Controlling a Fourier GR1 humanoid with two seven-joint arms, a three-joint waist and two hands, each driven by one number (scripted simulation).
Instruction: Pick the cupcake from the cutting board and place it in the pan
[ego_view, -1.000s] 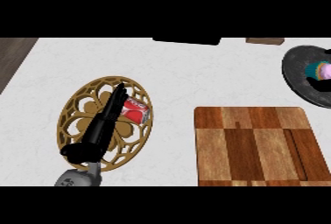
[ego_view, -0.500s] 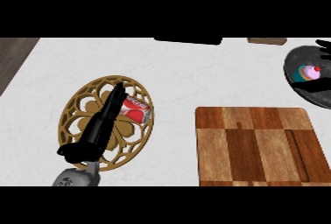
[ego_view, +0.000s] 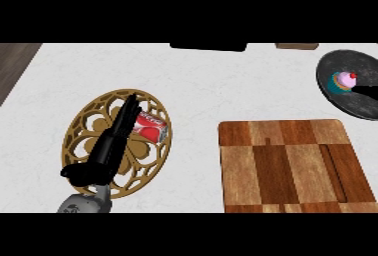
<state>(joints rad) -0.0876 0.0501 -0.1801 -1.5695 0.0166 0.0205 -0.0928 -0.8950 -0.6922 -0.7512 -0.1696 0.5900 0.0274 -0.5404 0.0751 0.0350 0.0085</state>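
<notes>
Cupcake (ego_view: 344, 81), pink-frosted with a red cherry and a teal wrapper, sits inside the dark pan (ego_view: 362, 106) at the right edge of the white tabletop (ego_view: 192, 80), while the wooden cutting board (ego_view: 291, 165) lies bare in the foreground. A dark streak beside the cupcake, running off the right edge, may be your right hand, but you cannot tell what it is, nor how its fingers stand. Your left hand (ego_view: 111, 145) lies stretched out, fingers straight and released, across an ornate golden trivet (ego_view: 81, 125) where a red soda can (ego_view: 150, 127) rests on its side, touching or just beside the fingertips.

Judging from this, the placing looks done or nearly so. The risk now is in the retreat: if that dark shape is a hand close against the cupcake, drawing it away sideways could tip the cake or drag it toward the pan's rim. Watch the left side too, since any sweep of those straight fingers could set the can rolling off the trivet.
</notes>
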